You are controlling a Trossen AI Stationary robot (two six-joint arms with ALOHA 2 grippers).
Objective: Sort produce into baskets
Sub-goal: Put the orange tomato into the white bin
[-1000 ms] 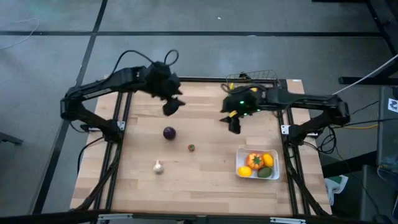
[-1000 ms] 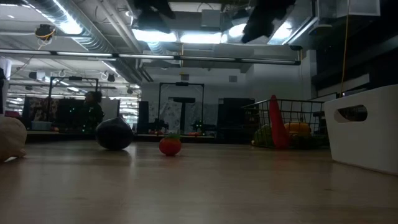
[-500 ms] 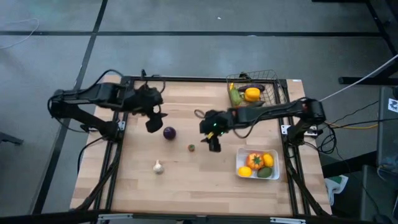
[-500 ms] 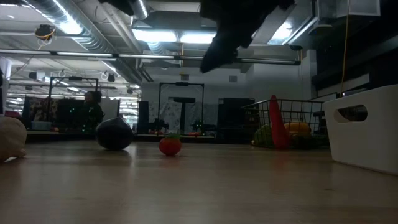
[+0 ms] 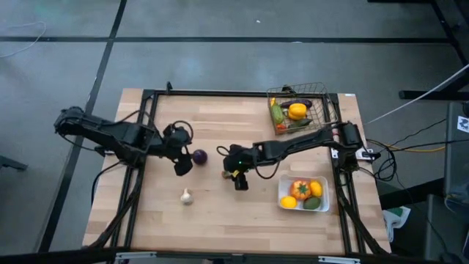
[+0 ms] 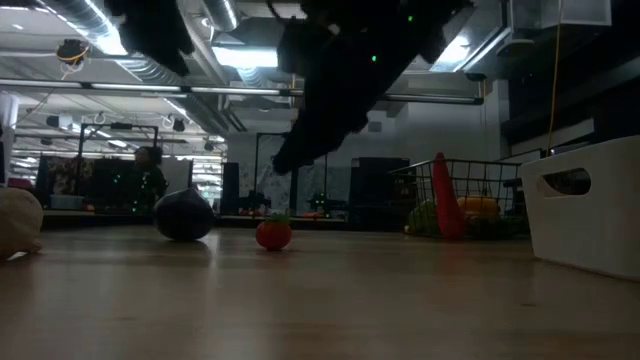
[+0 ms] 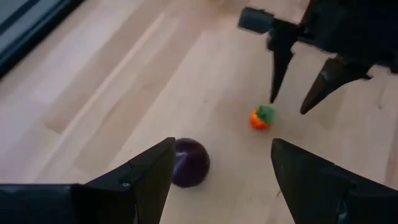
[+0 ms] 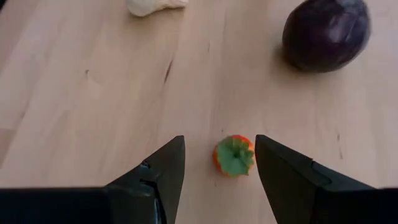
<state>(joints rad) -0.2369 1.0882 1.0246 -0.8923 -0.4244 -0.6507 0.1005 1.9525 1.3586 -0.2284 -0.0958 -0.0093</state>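
Note:
A dark purple eggplant [image 5: 199, 155] lies on the wooden table [image 5: 242, 220] left of centre. A small orange fruit with a green top [image 5: 226, 174] lies to its right, and a white garlic [image 5: 186, 196] nearer the front. My left gripper [image 5: 182, 164] is open and empty just left of the eggplant [image 7: 189, 163]. My right gripper [image 5: 238, 181] is open and empty, hanging above the table just right of the orange fruit [image 8: 234, 155]. Its fingers stand apart from the fruit. The left wrist view shows the right gripper [image 7: 288, 104] beside the fruit [image 7: 261, 117].
A wire-mesh basket [image 5: 316, 89] at the far right holds green, yellow and purple produce. A white tray [image 5: 281, 192] at the near right holds yellow, orange and green pieces. In the low view the tray [image 6: 590, 205] stands at the right, with the basket [image 6: 460, 200] behind it.
My left gripper has come from the far side toward the near edge and down to the eggplant's left. My right gripper has swung from beside the wire basket toward the table's left and near edge, and down to the small orange fruit. The produce has stayed in place.

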